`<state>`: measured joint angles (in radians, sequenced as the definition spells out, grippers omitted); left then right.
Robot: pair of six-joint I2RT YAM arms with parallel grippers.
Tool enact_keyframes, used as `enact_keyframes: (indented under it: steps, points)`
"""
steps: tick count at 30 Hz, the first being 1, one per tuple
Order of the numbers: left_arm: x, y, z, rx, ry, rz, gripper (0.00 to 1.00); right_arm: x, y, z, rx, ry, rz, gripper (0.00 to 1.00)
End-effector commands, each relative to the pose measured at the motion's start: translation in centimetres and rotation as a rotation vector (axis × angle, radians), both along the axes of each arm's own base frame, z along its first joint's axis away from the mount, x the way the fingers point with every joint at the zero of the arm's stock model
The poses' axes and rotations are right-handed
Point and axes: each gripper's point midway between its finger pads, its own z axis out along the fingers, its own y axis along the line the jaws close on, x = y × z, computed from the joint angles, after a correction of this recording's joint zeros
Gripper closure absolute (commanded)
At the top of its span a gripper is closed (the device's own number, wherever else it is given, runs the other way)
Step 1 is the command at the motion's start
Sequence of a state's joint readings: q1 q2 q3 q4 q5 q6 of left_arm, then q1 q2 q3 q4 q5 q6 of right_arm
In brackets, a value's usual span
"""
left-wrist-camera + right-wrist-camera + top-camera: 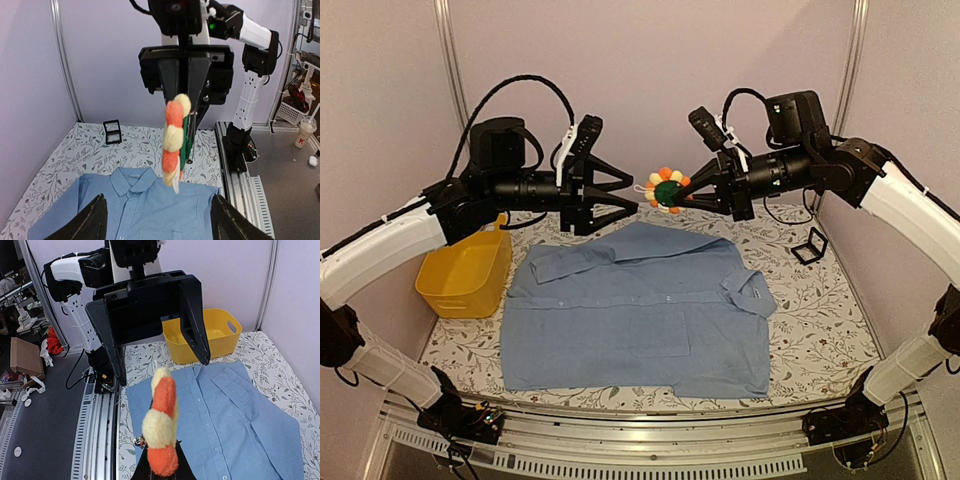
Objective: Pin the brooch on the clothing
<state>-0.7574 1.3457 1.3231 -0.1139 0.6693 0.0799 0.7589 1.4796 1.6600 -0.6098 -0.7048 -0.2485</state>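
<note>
The small round flower-shaped brooch [667, 189], with yellow-orange and white petals and a green back, hangs in the air above the far edge of the light blue short-sleeved button-up shirt [640, 310]. It is pinched in the closed jaws of the right gripper [682, 188]. Just left of it and not touching, the left gripper [632, 192] has its jaws wide and empty. The shirt lies flat on the floral-patterned table [810, 340], with a yellow plastic basket [465, 270] at its left and a small black square frame [809, 246] at the far right.

Fuzzy plush brooch [667, 190], matt blue cloth shirt [640, 310], smooth glossy yellow plastic basket [460, 295]

Brooch [161, 432] above blue shirt [235, 425], yellow basket [225, 345] beyond
</note>
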Motion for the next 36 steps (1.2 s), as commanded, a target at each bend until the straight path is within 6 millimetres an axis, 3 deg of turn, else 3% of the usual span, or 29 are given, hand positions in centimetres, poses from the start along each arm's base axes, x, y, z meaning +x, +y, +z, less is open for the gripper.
enact_keyframes:
  steps: [1,8,15,28,36]
  points:
    - [0.0,-1.1,-1.8,0.086,0.039,-0.021,0.30,-0.5,-0.1,-1.4,-0.062,0.029,0.018,1.00]
    - [-0.1,-2.2,-1.3,0.076,0.033,-0.058,0.34,-0.6,0.4,-2.1,-0.087,0.039,0.013,1.00]
    - [0.1,-3.4,-2.3,0.121,0.048,-0.068,0.37,-0.1,0.8,-2.3,-0.092,0.043,-0.007,1.00]
    - [0.7,-4.6,-3.7,0.178,0.080,-0.048,0.69,0.2,1.2,-2.4,-0.086,0.043,-0.015,1.00]
    - [0.3,-4.9,-3.6,0.164,0.085,-0.067,1.00,-0.5,1.5,-2.2,-0.066,0.050,0.022,1.00]
